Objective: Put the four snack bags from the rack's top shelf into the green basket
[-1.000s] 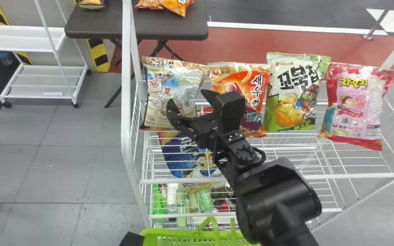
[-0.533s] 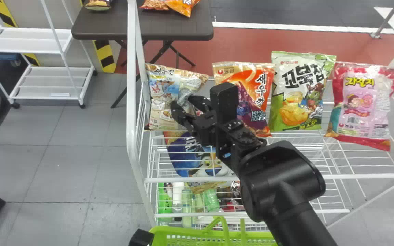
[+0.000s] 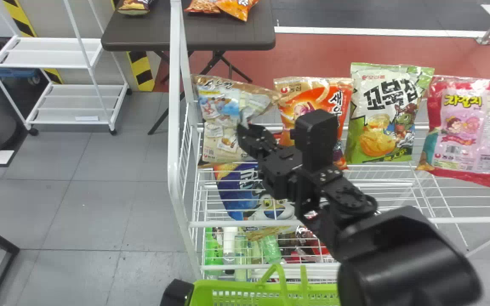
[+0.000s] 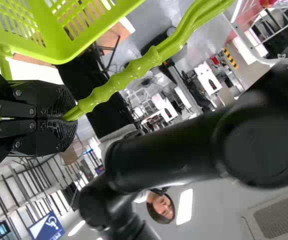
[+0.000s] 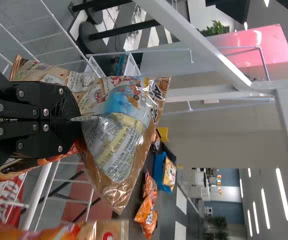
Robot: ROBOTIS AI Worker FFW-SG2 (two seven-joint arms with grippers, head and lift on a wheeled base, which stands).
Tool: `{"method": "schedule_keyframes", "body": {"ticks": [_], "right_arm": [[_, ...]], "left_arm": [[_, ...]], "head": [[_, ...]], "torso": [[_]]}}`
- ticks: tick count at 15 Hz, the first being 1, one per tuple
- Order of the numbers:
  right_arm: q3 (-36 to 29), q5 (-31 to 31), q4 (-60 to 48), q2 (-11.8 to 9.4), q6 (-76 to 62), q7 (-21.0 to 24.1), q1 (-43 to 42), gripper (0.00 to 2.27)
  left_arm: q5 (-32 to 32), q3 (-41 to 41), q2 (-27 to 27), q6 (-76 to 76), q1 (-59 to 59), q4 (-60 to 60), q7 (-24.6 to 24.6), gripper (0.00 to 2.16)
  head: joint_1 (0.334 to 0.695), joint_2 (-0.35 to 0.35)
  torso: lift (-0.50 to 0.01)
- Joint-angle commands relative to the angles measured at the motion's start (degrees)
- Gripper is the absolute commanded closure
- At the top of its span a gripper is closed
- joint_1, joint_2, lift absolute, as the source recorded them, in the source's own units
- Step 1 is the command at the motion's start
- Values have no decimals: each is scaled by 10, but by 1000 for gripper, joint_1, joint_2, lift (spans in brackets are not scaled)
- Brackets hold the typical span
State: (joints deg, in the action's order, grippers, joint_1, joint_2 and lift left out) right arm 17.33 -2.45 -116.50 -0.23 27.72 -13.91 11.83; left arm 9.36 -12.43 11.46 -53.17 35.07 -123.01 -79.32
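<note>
On the rack's top shelf, my right gripper (image 3: 249,138) is at the leftmost snack bag (image 3: 216,123). In the right wrist view my right gripper (image 5: 76,119) is shut on that bag (image 5: 119,135), pinching and creasing its film. To its right stand the orange bag (image 3: 309,95), the green bag (image 3: 381,114) and the pink bag (image 3: 462,127). My left gripper (image 3: 178,293) is parked at the bottom edge beside the green basket (image 3: 228,287). In the left wrist view my left gripper (image 4: 69,117) is shut beside the handle of the basket (image 4: 64,50).
The rack's white post (image 3: 176,127) rises just left of the leftmost bag. A blue bag (image 3: 238,191) and several bottles lie on lower shelves. Behind stand a dark table (image 3: 228,36) with snacks and a white cart (image 3: 79,100).
The right gripper's fingers have closed on the leftmost bag, whose film is now drawn in. The whole head view has shifted, with the scene sliding rightward.
</note>
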Motion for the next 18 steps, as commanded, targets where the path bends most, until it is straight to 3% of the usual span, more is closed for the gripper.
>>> {"method": "schedule_keyframes", "body": {"ticks": [1, 4, 5, 6, 7, 9, 13, 15, 18], "right_arm": [[-32, -1, -134, -26, 53, 6, 75, 2132], [-117, 17, -297, -65, 148, 7, 184, 2132], [-151, 17, -343, -72, 187, 5, 224, 2132], [-184, 19, -377, -74, 206, -1, 261, 2132], [-216, 30, -405, -75, 239, -11, 291, 2128], [-252, 32, -438, -72, 318, -48, 333, 2128], [-287, 48, -475, -37, 552, -154, 344, 2128], [-296, 78, -476, -36, 624, -177, 350, 2128], [-278, 83, -458, -42, 624, -183, 350, 2128]], "left_arm": [[3, 3, -1, -4, -11, 3, 2, 1534], [3, 7, -3, -8, -18, 5, 7, 1534], [4, 12, -5, -9, -18, 5, 7, 1534], [5, 14, -5, -11, -19, 5, 7, 1531], [7, 20, -7, -11, -19, 5, 7, 1534], [7, 28, -12, -9, -17, 6, 7, 1534], [7, 40, -26, -1, -3, 4, 10, 1534], [7, 40, -27, 1, -3, 1, 10, 1534], [7, 37, -28, 1, -3, 1, 13, 1534]], "head": [[695, -74], [695, -172], [695, -227], [695, -333], [695, -350], [695, -350], [695, -350], [695, -350], [695, -350]], "torso": [[0], [0], [0], [0], [0], [0], [0], [0], [0]]}}
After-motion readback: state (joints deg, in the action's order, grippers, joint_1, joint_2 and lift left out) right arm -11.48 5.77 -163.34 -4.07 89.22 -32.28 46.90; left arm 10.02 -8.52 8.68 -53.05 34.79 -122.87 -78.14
